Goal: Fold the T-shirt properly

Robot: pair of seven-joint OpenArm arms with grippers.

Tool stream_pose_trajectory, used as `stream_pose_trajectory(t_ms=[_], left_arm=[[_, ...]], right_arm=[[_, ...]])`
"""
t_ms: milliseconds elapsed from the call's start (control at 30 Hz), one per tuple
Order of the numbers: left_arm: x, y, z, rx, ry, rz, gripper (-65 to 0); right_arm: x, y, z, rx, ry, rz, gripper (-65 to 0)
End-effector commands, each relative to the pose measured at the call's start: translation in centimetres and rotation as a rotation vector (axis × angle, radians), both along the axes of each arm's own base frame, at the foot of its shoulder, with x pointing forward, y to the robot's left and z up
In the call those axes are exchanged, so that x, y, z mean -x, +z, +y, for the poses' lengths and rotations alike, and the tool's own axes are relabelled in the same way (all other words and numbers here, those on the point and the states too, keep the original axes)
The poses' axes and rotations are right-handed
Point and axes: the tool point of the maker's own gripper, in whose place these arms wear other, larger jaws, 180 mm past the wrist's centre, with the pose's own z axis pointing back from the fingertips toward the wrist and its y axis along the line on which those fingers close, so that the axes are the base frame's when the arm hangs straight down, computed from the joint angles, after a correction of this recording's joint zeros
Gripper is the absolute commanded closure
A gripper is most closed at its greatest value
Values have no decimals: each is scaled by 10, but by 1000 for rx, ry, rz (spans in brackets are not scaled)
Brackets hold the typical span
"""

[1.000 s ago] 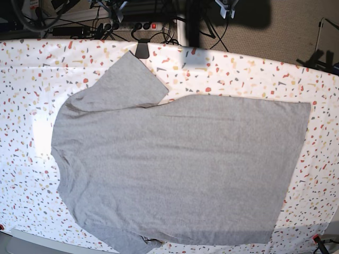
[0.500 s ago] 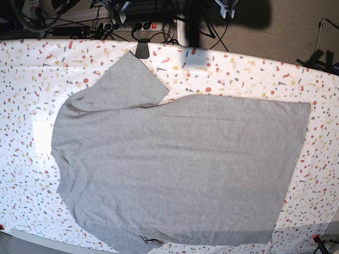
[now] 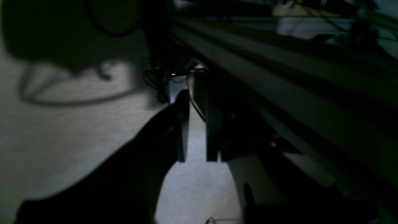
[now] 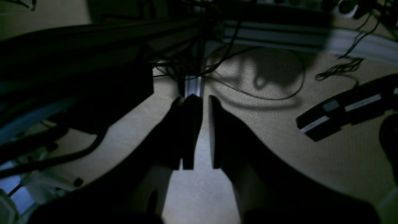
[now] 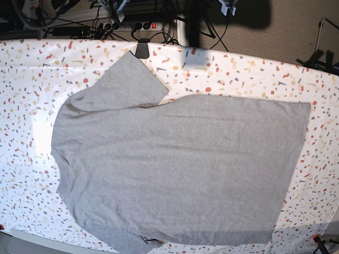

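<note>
T-shirt (image 5: 175, 169), heather grey, plain side up, spread flat across the terrazzo-patterned table (image 5: 249, 74). Neck end lies toward the base view's left, hem a straight edge toward its right. Near sleeve runs off the table's front edge at the bottom of the view; far sleeve (image 5: 124, 84) splays out toward the back edge, flat on the cloth. Faint creases across the body. No arm over the garment.

Behind the table: dark clamp (image 5: 142, 50) on the back edge, touching the far sleeve's tip. Beyond it a power strip (image 5: 135, 25) and tangled cables on carpet.

Left gripper (image 3: 197, 124), wrist view: dim, blurred. Two dark fingers parallel, a narrow gap between them with pale carpet (image 3: 77, 124) showing through; nothing held. Aluminium frame rail (image 3: 279, 62) runs close beside it on the right.

Right gripper (image 4: 200, 130), wrist view: fingers likewise a slight way apart, gap clear, empty. It hangs over beige carpet (image 4: 279, 155). Loose black cables (image 4: 248, 90) lie past the fingertips; a black box with white labels (image 4: 342, 109) sits well off to the side.
</note>
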Motion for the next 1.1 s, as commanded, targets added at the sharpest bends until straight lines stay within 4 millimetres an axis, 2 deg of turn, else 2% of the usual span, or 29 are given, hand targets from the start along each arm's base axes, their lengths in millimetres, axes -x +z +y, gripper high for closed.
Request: stream_pose_trajectory(t_ms=[0, 100, 267, 433, 567, 700, 933, 1067], left_arm=[[3, 3, -1, 16, 4, -14, -100], [9, 11, 4, 8, -4, -49, -100], [26, 29, 5, -8, -37, -69, -99], [20, 60, 2, -10, -74, -152, -99], [6, 85, 12, -59, -156, -207, -99], [-16, 112, 24, -130, -235, -248, -99], [-58, 175, 41, -223, -368, -373, -99], [-86, 216, 57, -313, -442, -483, -99]], right_arm=[[0, 5, -3, -21, 6, -21, -94], [0, 17, -9, -44, 5, -66, -94], [-2, 41, -30, -22, -42, -153, -94], [6, 69, -38, 9, 32, -187, -94], [2, 99, -42, -3, 14, -209, -94], [-6, 135, -43, 11, 109, -263, -94], [-19, 203, -23, 11, 304, -376, -94], [-34, 236, -11, 28, 420, -423, -94]])
